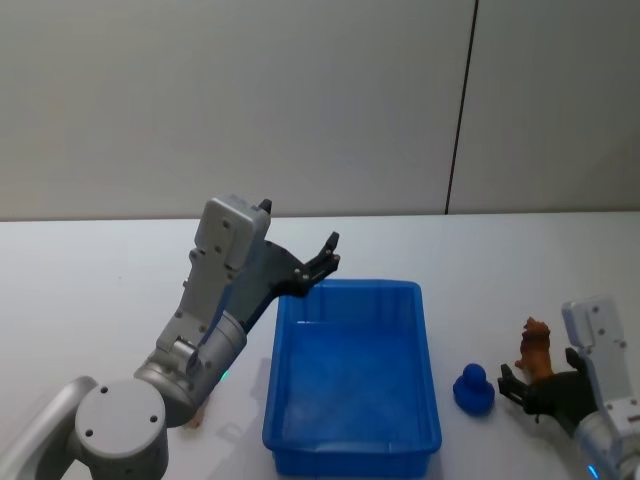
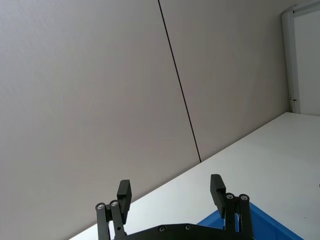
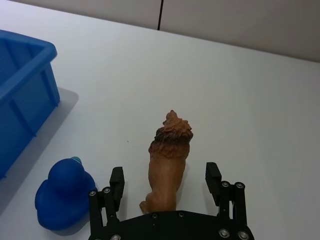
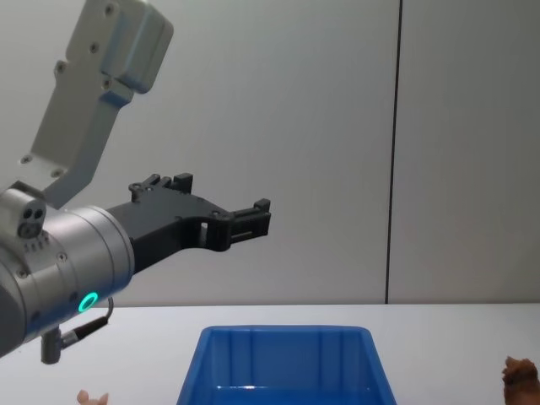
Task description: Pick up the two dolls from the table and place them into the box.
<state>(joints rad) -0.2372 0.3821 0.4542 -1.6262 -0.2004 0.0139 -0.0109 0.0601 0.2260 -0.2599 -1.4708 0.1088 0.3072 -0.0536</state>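
- On the right side of the table [image 1: 100, 280], the reddish-brown doll [image 3: 170, 157], a lion figure, stands on its feet. Its long axis runs away from the robot, with the head pointing toward the far wall.
- The right gripper [image 3: 165, 172] sits low behind it. Its fingers are spread wide to either side of the lion's hindquarters, with a gap visible on both sides.
- Between the lion and the box [image 1: 370, 286] sits a blue toy duck [image 1: 473, 390], close to the box's right wall.
- The box's long side runs away from the robot.
- The left gripper [image 2: 170, 186] is raised above the box's far left corner. It is tilted up toward the wall, spread wide and holding nothing.
- The pale peach doll [image 1: 196, 420] lies on the table left of the box, under the left arm. Which way it points cannot be told.
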